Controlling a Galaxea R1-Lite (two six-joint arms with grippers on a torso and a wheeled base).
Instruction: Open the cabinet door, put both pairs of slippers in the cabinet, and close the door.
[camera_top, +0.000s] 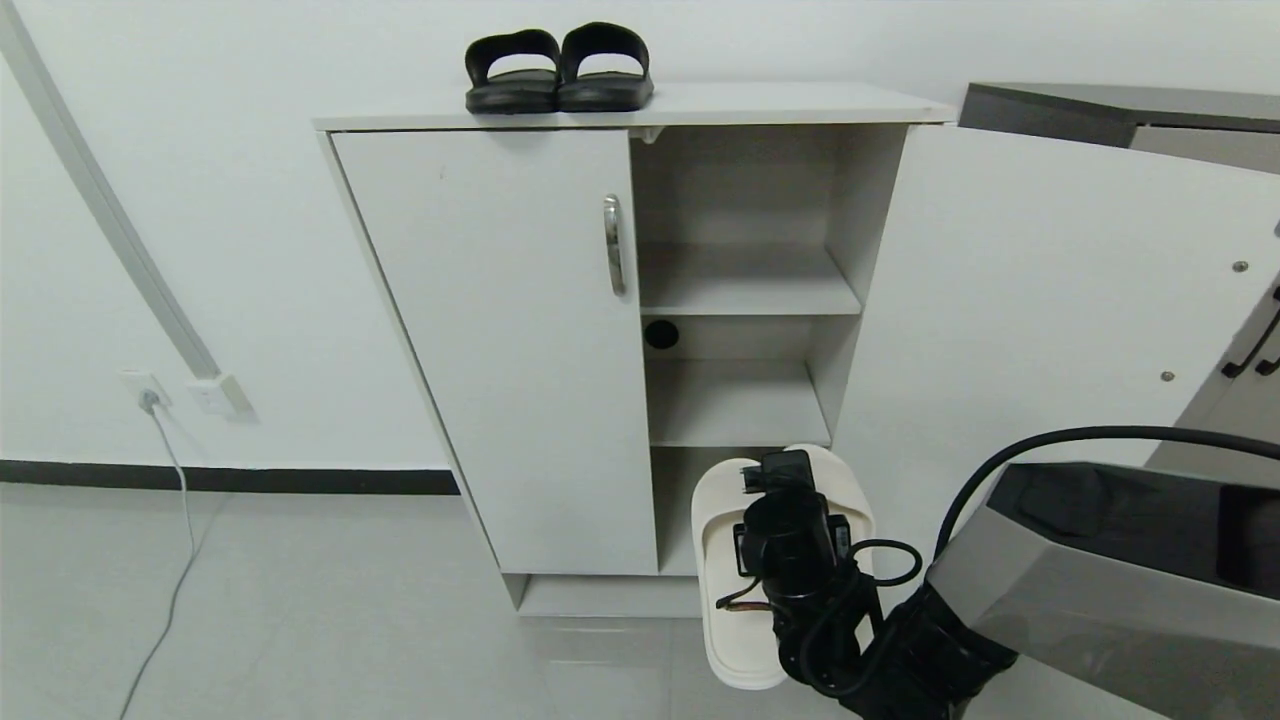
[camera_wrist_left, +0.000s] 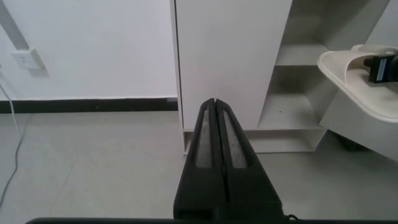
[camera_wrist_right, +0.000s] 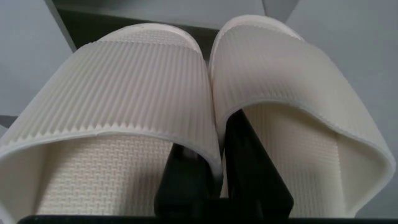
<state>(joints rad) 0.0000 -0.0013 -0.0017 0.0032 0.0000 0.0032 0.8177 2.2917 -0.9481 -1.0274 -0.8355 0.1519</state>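
Note:
A pair of black slippers (camera_top: 558, 70) sits on top of the white cabinet (camera_top: 500, 330). The cabinet's right door (camera_top: 1050, 300) is swung wide open, while the left door, with a metal handle (camera_top: 613, 245), is closed. My right gripper (camera_top: 772, 478) is shut on the pair of white slippers (camera_top: 725, 560), pinching the inner strap edges (camera_wrist_right: 211, 124) between its fingers (camera_wrist_right: 255, 180). The pair hangs toes-first in front of the bottom compartment (camera_top: 678, 500). My left gripper (camera_wrist_left: 215, 134) is shut on nothing, low over the floor, facing the closed left door. The white slippers (camera_wrist_left: 348, 74) show off to its side.
Two bare shelves (camera_top: 745, 285) lie above the bottom compartment. A wall socket with a cable (camera_top: 150, 400) trailing onto the floor is at the left. Grey furniture (camera_top: 1130, 110) stands behind the open door. Bare floor (camera_top: 300, 620) spreads to the left.

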